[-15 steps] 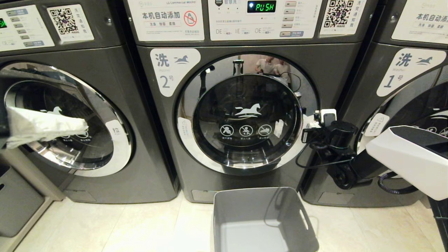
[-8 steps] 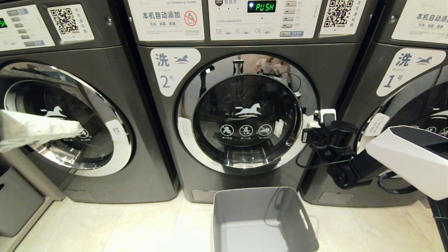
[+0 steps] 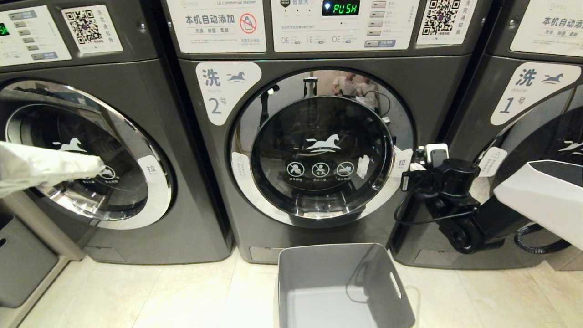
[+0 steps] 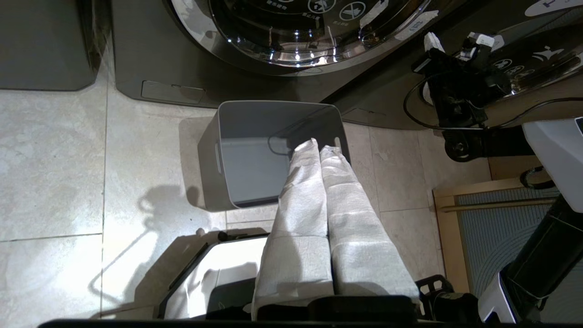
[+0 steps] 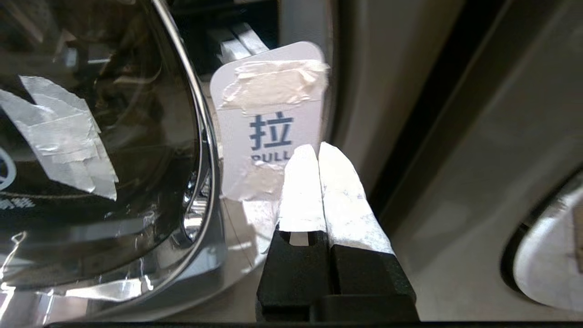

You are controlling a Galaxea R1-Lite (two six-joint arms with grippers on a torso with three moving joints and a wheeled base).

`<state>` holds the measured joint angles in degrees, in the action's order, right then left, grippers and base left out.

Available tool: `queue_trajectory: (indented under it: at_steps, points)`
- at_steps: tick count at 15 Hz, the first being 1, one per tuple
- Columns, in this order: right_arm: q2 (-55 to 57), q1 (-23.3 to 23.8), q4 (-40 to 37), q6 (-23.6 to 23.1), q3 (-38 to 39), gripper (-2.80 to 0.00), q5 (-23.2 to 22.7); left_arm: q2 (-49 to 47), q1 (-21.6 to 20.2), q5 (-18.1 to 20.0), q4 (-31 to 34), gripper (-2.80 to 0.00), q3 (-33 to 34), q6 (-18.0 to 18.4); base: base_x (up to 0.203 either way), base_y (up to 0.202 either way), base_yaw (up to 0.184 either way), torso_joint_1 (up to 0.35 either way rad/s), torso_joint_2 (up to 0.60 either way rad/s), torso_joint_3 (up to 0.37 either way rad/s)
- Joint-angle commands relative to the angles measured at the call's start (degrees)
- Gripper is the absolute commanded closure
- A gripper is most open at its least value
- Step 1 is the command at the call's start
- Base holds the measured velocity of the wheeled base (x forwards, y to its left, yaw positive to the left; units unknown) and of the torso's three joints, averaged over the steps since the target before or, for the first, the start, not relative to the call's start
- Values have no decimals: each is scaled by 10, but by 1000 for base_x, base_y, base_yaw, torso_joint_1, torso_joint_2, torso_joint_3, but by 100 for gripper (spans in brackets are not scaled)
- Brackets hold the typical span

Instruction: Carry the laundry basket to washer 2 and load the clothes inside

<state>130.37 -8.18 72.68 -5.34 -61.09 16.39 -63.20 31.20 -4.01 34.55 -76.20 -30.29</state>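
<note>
Washer 2 [image 3: 214, 191] stands straight ahead, its round chrome-rimmed door [image 3: 319, 150] shut. On the floor before it sits the grey laundry basket [image 3: 291, 273], with only bare bottom showing inside. The clothes are out of view. My right gripper [image 5: 317, 148] is shut with nothing between its white-wrapped fingers. Its tips lie at the white PULL tab [image 5: 273, 127] on the door's right edge; the right wrist [image 3: 444, 182] shows beside that tab [image 3: 402, 162]. My left gripper [image 4: 318, 146], also shut and empty, hangs above the basket [image 4: 207, 155] and shows at the left [image 3: 98, 165].
The alike washer 1 [image 3: 524, 91] stands at the right and another machine [image 3: 150, 91] at the left. A grey bin [image 3: 23, 259] sits at the lower left. My white base [image 4: 214, 269] is just on the near side of the basket, and a raised ribbed platform [image 4: 501, 218] lies beside it.
My right wrist has slid a little to the right along washer 2's front, uncovering the pull tab. The left gripper has drawn slightly toward the left edge. The door stays shut.
</note>
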Motion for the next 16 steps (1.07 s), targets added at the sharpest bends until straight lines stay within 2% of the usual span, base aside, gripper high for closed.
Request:
queue_trajectory:
  at_steps: [1, 6, 11, 13, 15, 16]
  points:
    - [-38, -4, 4, 0, 26, 0, 1, 2, 0, 0, 2, 0, 0, -2, 0, 0, 0, 0, 0, 0]
    - [-126, -22, 4, 1, 100, 0, -5, 8, 0, -7, 2, 0, 0, -2, 0, 0, 0, 0, 0, 0]
    - [-266, -61, 0, -4, 239, 0, -7, 0, 0, -8, -5, 0, 0, -3, 0, 0, 0, 0, 0, 0]
    - [-315, -82, 0, -7, 272, 0, -14, -2, 0, -10, -10, 0, 4, -3, 0, 0, 0, 0, 0, 0]
    - [-364, -96, -10, -9, 304, 0, -19, 0, 0, -42, -34, 0, 38, 0, 0, 0, 0, 0, 0, 0]
    - [-395, -100, -26, -9, 324, 0, -19, 4, 1, -61, -69, 0, 60, 0, 0, 0, 0, 0, 0, 0]
